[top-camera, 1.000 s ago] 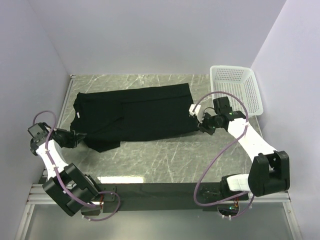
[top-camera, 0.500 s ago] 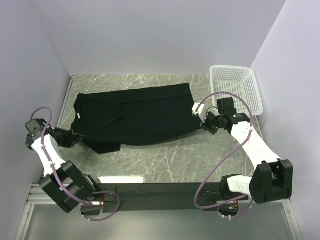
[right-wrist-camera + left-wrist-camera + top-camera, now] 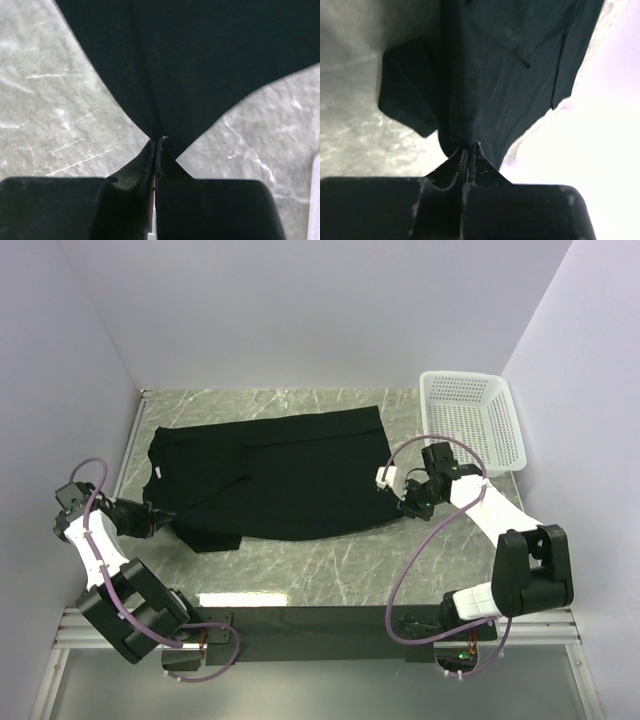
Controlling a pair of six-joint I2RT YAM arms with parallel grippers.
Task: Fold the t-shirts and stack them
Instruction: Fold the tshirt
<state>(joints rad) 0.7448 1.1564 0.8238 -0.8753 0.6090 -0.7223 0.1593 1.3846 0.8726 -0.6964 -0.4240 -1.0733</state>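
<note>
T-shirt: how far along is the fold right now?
Done: the t-shirt's far side is folded in, sleeve and all. In hand: the left gripper and right gripper are each shut on its near edge, one at either end. Left: the near side's fold and the remaining folds, then stacking.

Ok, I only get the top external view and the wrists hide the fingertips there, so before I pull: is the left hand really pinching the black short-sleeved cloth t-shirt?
Observer: Yes. The left wrist view shows the left hand shut on the black short-sleeved cloth t-shirt, right at a stitched hem.
Operator: And the right hand?
Observer: Shut on it too. The right hand gathers the cloth into a point that fans out away from it.
Operator: Anything else caught in that pinch?
Observer: No. Only the grey marble-patterned tabletop shows, bare on both sides of the point.
</note>
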